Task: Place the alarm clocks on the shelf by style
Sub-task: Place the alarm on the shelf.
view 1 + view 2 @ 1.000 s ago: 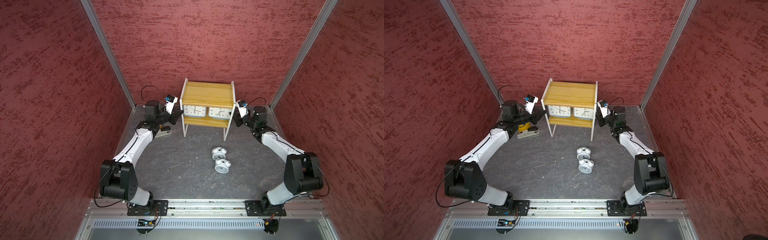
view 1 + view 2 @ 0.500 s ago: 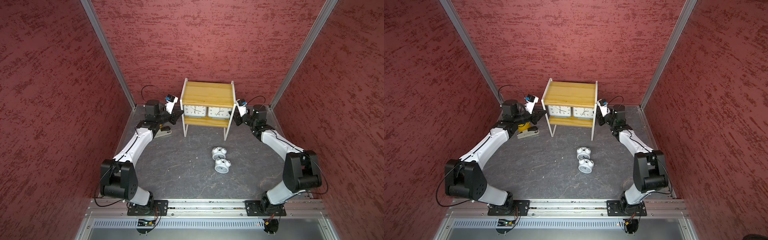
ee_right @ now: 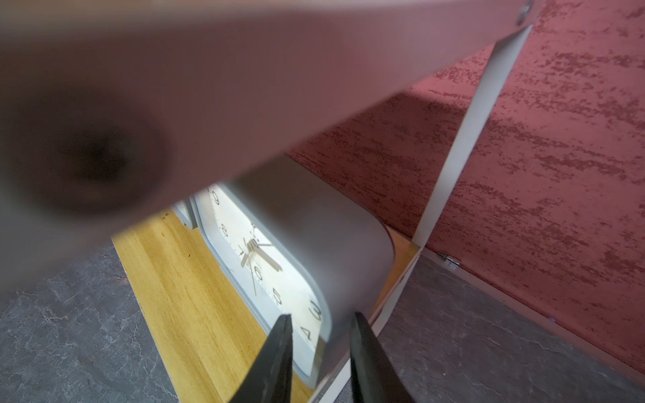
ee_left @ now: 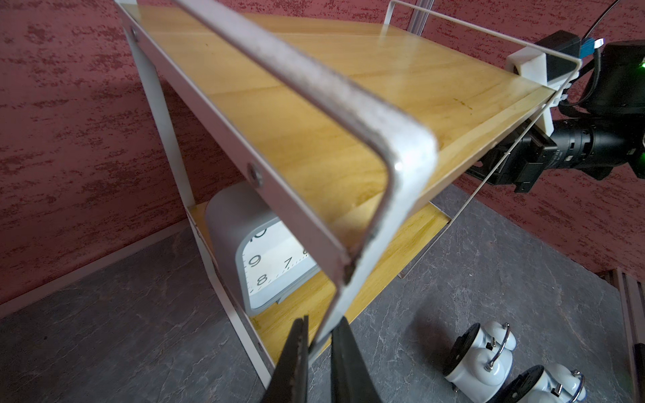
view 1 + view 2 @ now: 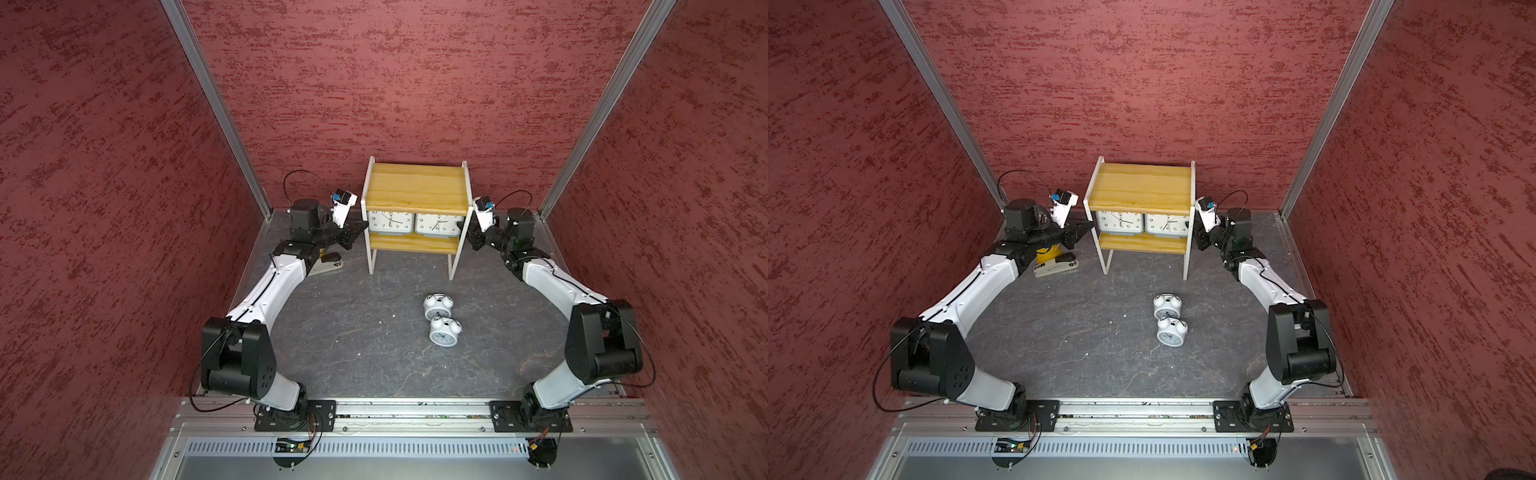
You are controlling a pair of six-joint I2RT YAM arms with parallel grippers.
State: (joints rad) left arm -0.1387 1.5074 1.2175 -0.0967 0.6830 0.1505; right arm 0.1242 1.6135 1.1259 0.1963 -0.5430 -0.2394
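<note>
We see the shelf [image 5: 415,187] far-centre on the dark table [image 5: 332,332], a grey clock [image 5: 390,221] and a second grey clock [image 5: 436,224] side by side on its lower board. Nearer sit a bell clock [image 5: 436,306] and another bell clock [image 5: 444,331], just beside it; far left, a stapler [image 5: 1057,267] and cup [image 5: 1047,249].

Grey clocks [image 5: 390,221] on shelf [image 5: 415,187], lower tier, bell clocks [image 5: 436,306] in front

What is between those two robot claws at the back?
The shelf, with two grey clocks side by side on its lower board, stands between the left gripper and right gripper, as both top views show.
</note>
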